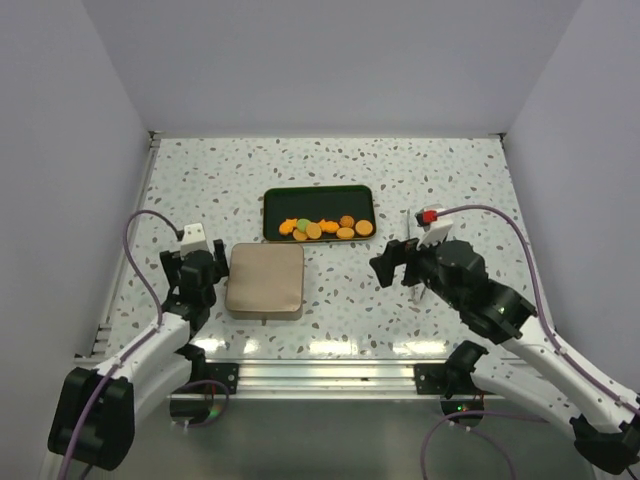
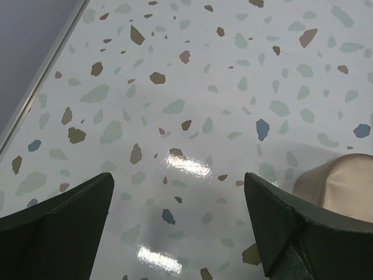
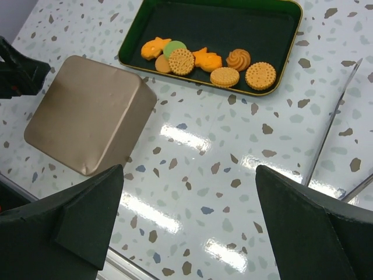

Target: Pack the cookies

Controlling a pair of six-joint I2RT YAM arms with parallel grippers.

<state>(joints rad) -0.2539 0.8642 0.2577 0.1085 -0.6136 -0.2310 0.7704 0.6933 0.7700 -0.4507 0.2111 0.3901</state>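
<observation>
The cookies, mostly orange with one green, lie in a row at the near side of a dark green tray. The right wrist view shows the cookies on that tray. A closed tan tin sits in front of the tray. My left gripper is just left of the tin and open, with only table between its fingers. The tin's corner shows at the right of the left wrist view. My right gripper hangs open and empty to the right of the tin.
A thin metal strip lies on the speckled table to the right of the tray. Grey walls close in the back and sides, and an aluminium rail runs along the near edge.
</observation>
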